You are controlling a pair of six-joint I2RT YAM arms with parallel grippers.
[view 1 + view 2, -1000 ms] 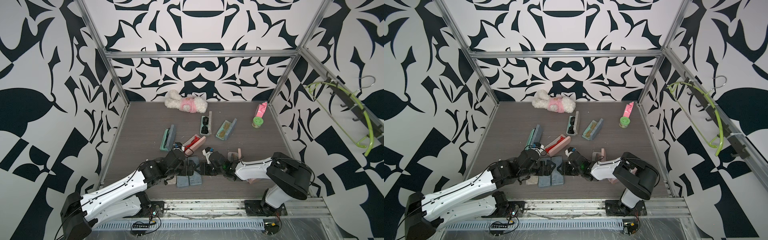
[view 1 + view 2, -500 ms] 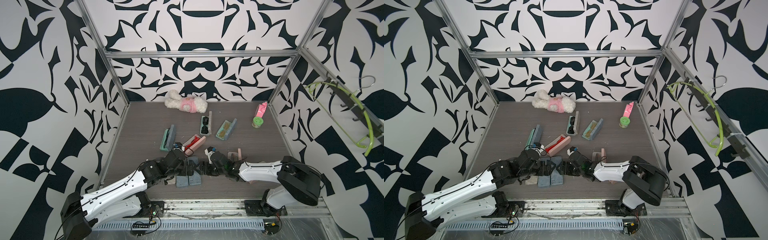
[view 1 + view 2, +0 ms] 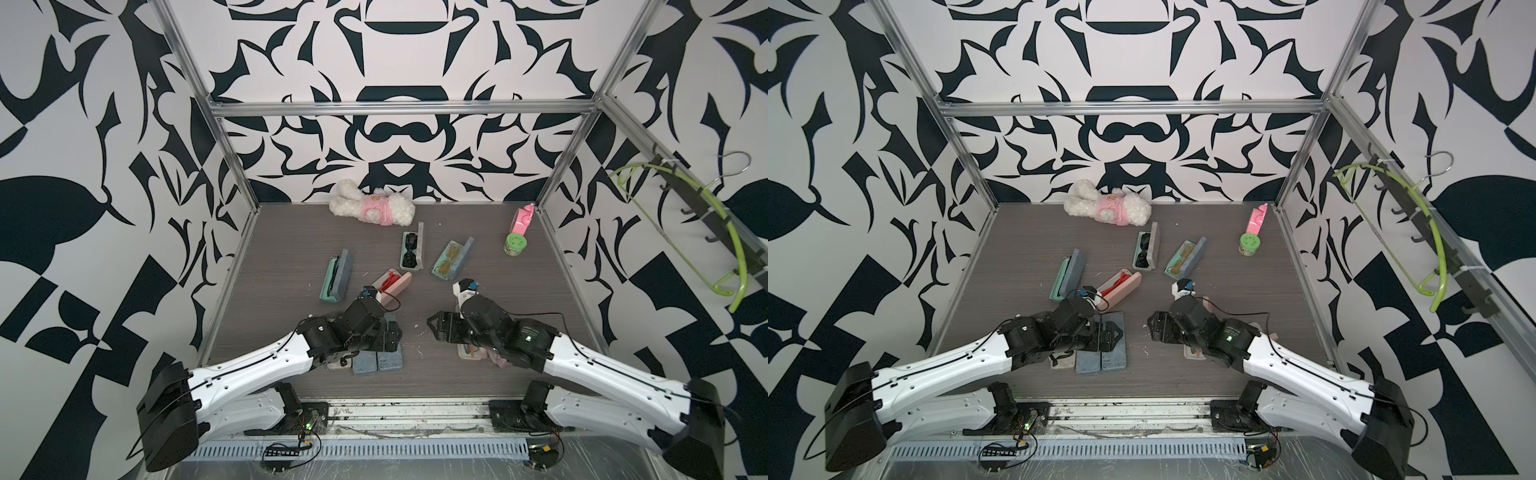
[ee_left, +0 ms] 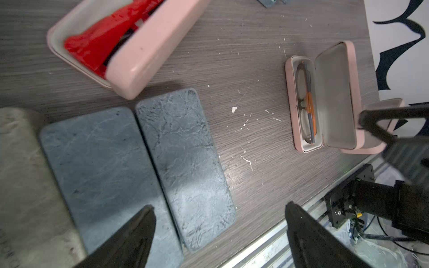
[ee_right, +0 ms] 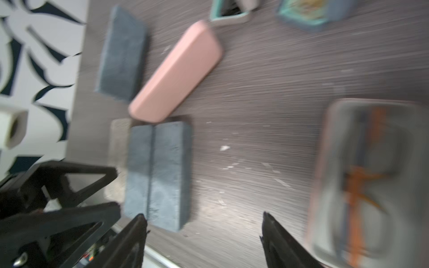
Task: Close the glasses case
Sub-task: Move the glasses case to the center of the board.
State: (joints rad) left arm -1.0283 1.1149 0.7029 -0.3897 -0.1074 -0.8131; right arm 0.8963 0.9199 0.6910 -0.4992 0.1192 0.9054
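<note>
Wood tabletop (image 3: 291, 249): pink case (image 4: 325, 102) open, long axis prob. front-back.

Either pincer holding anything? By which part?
Nothing held: left pincer open above the blue cases; right pincer open over the table beside the open pink case.

Left arm (image 3: 266, 365), right arm (image 3: 602, 370): white shells, black joints, thin black cables alongside, small dark screws. Left gripper (image 4: 218, 206): black wedge fingers (image 4: 130, 239). Green light (image 3: 528, 337) on right arm.
</note>
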